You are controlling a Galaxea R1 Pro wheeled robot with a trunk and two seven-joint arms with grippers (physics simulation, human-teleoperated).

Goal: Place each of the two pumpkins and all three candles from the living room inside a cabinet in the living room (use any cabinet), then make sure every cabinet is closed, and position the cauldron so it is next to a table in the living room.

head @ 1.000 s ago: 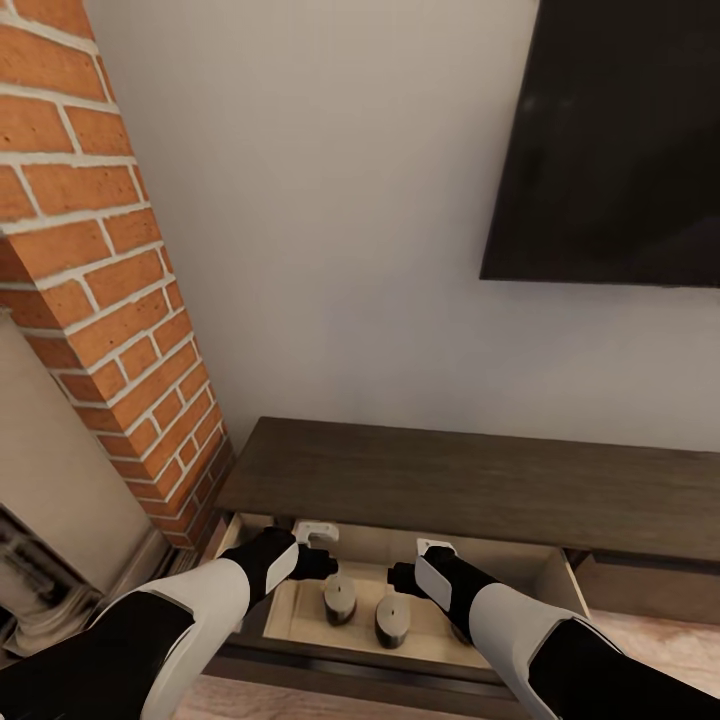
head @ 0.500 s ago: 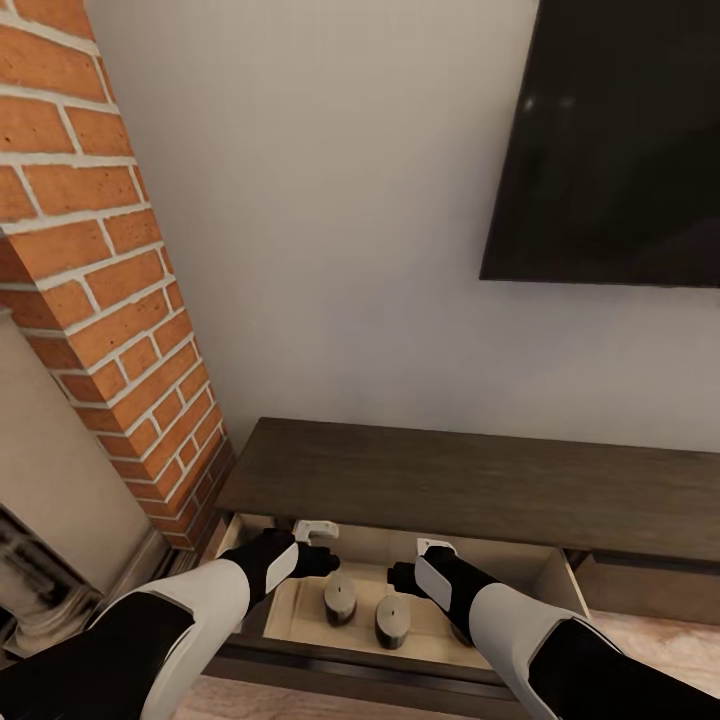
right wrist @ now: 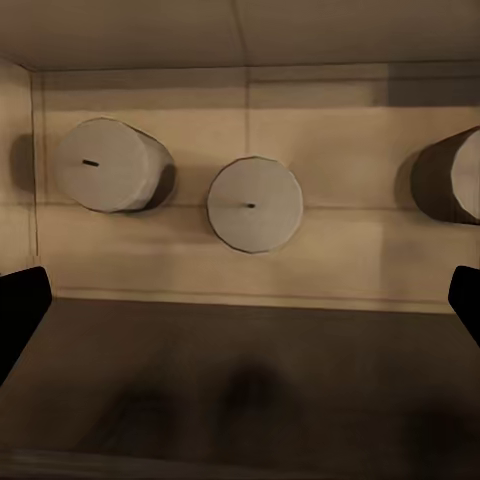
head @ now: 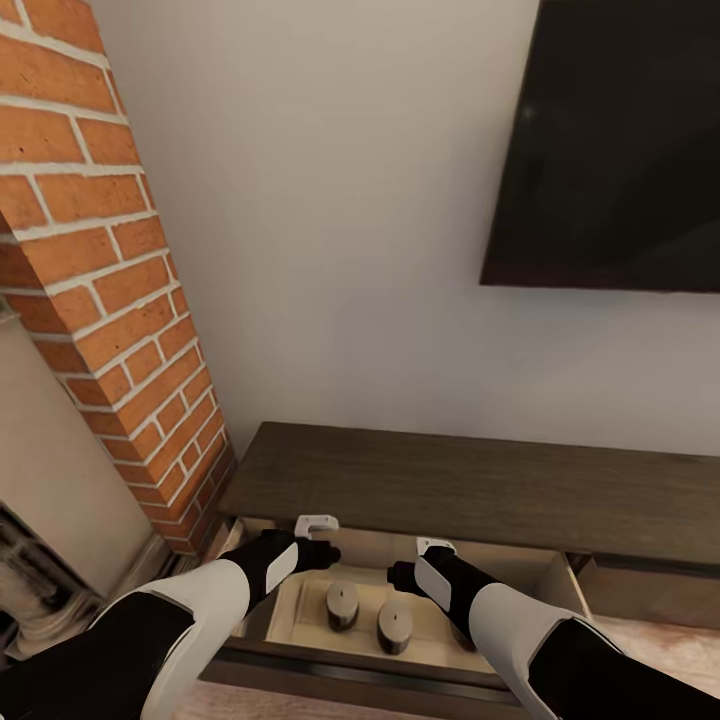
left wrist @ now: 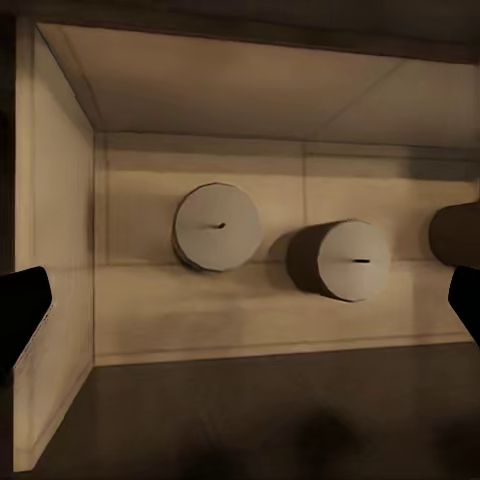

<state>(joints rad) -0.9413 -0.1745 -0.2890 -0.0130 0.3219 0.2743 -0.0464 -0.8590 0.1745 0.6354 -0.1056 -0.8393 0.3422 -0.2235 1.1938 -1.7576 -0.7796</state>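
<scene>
The cabinet is a long low dark-brown unit, and its left drawer is pulled out, pale beige inside. Two candles stand upright on the drawer floor. In the left wrist view they are the candles, with a third candle at the edge. The right wrist view shows all three candles. My left gripper and right gripper hover over the drawer, both open and holding nothing. The pumpkins, cauldron and table are out of view.
A red brick column rises at the left, close to the cabinet's end. A dark wall-mounted screen hangs above the cabinet on the white wall. A shut drawer front lies to the right of the pulled-out one.
The whole head view has shifted slightly, so the camera moved. Both grippers stay open over the drawer and the candles stand where they were.
</scene>
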